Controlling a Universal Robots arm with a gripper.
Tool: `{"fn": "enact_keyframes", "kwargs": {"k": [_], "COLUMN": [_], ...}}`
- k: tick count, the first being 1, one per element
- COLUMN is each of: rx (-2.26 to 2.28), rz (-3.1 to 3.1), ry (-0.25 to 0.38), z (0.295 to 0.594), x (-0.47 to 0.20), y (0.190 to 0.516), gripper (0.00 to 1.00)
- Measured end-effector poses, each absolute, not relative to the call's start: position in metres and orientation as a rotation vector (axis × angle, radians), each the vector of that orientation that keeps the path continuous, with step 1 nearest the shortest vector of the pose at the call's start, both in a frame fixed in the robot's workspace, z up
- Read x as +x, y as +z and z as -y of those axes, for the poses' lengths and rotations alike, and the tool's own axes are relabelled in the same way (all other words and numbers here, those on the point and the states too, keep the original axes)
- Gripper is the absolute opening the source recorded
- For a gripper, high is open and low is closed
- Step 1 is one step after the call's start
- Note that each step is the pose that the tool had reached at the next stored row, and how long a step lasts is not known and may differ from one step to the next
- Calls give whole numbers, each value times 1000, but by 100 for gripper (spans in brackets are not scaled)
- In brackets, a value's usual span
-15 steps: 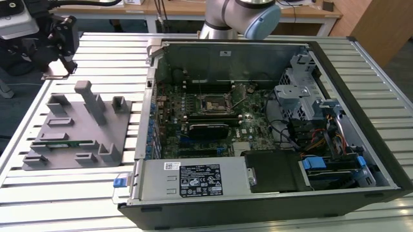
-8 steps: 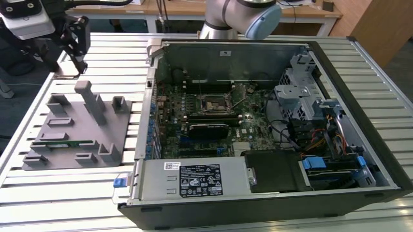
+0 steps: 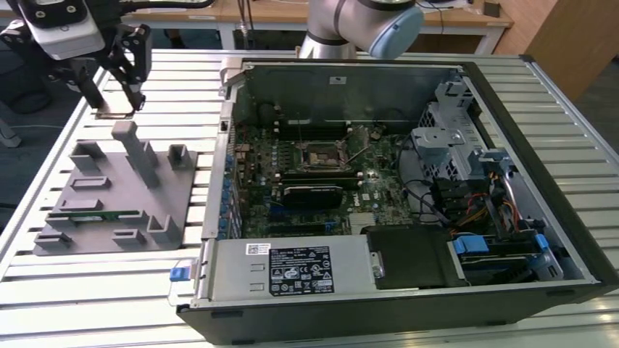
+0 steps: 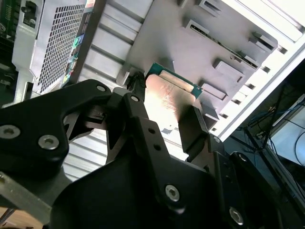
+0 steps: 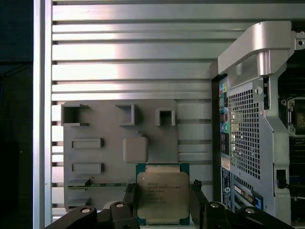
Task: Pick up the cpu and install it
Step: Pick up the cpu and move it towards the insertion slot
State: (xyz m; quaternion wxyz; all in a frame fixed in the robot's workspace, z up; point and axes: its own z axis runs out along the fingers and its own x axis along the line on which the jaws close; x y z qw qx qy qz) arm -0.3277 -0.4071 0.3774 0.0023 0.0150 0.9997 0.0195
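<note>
Observation: the small flat square cpu [image 5: 161, 200], with a shiny silver metal lid on a green board edge, is clamped between the two black fingers [image 5: 130, 198] of the black metal gripper [image 5: 163, 188]. The fingers press on opposite edges in both wrist views, and the lid faces the first wrist camera. In the exterior view the gripper [image 3: 116, 101] hangs above the slatted aluminium table [image 3: 87, 290], just past the far end of the grey moulded fixture tray [image 3: 106, 210]. That is on the exterior view's left, well apart from the black-framed square socket [image 3: 317, 154] on the green motherboard inside the open black-and-silver computer case [image 3: 387, 181]. A long thin green memory stick [image 5: 100, 185] lies in a slot of the tray.

Risk, judged: the hold is on thin edges only, so a jolt or a fast swing could let the chip slip, or pivot between the pads. A drop would land on the tray's raised blocks or the table slats, and the underside contacts could be damaged. The upright sheet-metal wall of the case stands between gripper and socket; too low a transfer path could catch the chip or a finger on that rim. Inside the case, the cables and drive cage on the exterior view's right leave a crowded approach. At the socket, any tilt or rotation carried over from the grasp could seat the chip skewed or wrongly keyed and bend the socket's contacts. Whether the socket's retention frame is open cannot be told from these views; if it is shut, the placement would be blocked.
</note>
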Motion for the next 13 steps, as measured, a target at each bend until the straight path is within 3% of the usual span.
{"fn": "enact_keyframes", "kwargs": {"k": [13], "rx": [47], "rz": [-3136], "ry": [61], "z": [407], "x": [-293], "y": [377], "gripper": [53]}}
